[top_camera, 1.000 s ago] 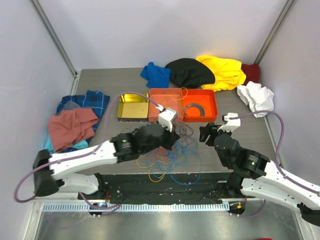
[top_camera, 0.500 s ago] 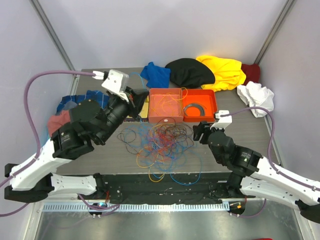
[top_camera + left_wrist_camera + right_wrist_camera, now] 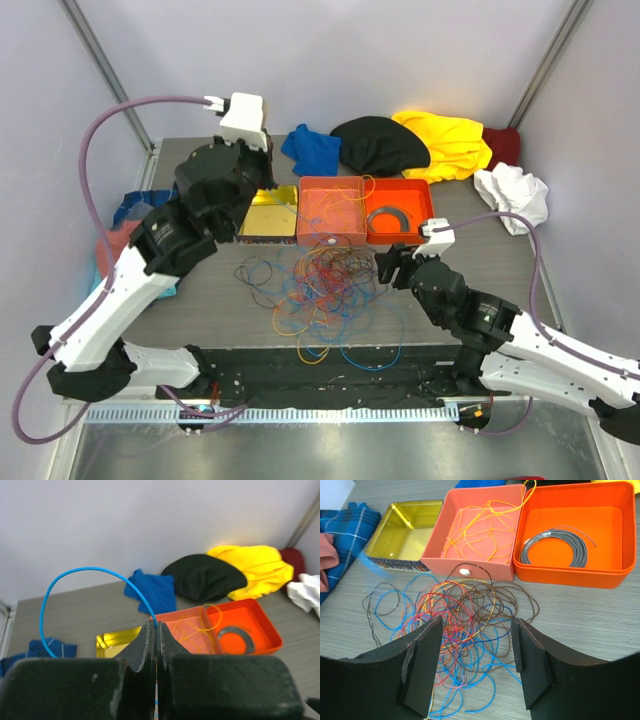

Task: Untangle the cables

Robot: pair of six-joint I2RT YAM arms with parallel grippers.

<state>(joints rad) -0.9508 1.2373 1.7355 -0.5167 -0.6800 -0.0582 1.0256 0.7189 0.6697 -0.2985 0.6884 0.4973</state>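
Note:
The cables [image 3: 320,280] lie in a loose tangle of blue, red, orange, yellow and brown loops on the table in front of the boxes. They also show in the right wrist view [image 3: 465,610]. My left gripper [image 3: 156,626] is raised high at the back left and is shut on a thin blue cable [image 3: 90,570], which arcs up and to the left from the fingertips. In the top view its fingers [image 3: 262,182] are mostly hidden by the arm. My right gripper [image 3: 476,625] is open and empty, well above the table by the tangle's right side [image 3: 386,267].
A salmon box [image 3: 330,181] holds orange wires. An orange box [image 3: 428,210] holds a grey coil [image 3: 387,219]. A yellow tin [image 3: 262,236] stands to their left. Clothes lie along the back [image 3: 380,145], at the right [image 3: 512,192] and at the left [image 3: 115,245].
My left arm has risen from the tangle and swung back and left, holding the blue cable. My right gripper has moved slightly left towards the tangle.

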